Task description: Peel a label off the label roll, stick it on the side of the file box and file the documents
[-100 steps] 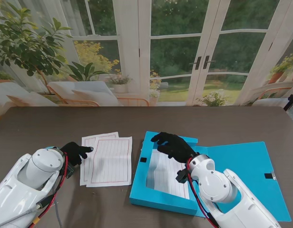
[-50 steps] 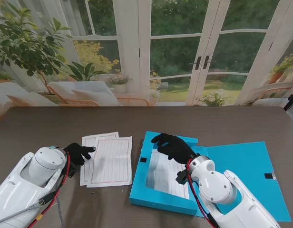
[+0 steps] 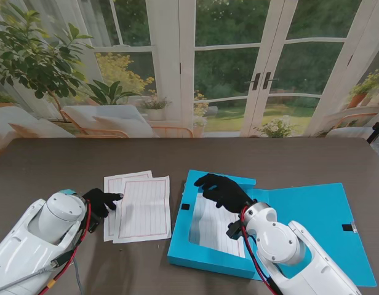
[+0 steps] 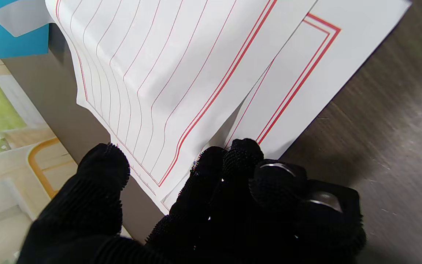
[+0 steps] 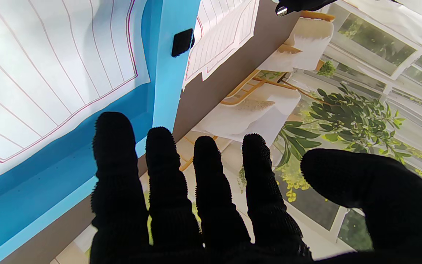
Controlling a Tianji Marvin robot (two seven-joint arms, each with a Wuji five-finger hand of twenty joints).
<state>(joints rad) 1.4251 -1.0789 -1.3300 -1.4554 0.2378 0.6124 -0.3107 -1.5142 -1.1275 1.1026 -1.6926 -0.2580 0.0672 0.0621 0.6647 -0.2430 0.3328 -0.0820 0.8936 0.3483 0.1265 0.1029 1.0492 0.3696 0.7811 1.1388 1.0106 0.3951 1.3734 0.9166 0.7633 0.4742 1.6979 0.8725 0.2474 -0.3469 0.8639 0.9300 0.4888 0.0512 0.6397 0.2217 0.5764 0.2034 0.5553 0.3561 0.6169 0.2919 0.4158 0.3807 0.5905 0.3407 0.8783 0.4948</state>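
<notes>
The blue file box (image 3: 202,258) lies open right of centre, its lid (image 3: 319,215) flat to the right, with one lined sheet (image 3: 211,227) inside. My right hand (image 3: 221,190) hovers over the box's far left part, open with fingers spread (image 5: 211,176) and holding nothing. Two lined sheets (image 3: 143,209) overlap on the table left of the box. My left hand (image 3: 102,201) is at their left edge, partly closed. Its fingertips (image 4: 242,150) touch the lower sheet (image 4: 324,66) where the upper sheet (image 4: 167,73) curls up slightly, and the thumb stands apart. No label roll is visible.
A small light-blue thing (image 3: 65,192) peeks out behind my left forearm. A pale patch (image 4: 17,14) shows on the box's side. A black fastener square (image 3: 184,207) sits on the box's left wall, another (image 3: 347,228) on the lid. The brown table (image 3: 269,160) stretches beyond.
My left hand has crept slightly right onto the sheets' edge, and the two sheets have shifted a little. The right hand has barely moved.
</notes>
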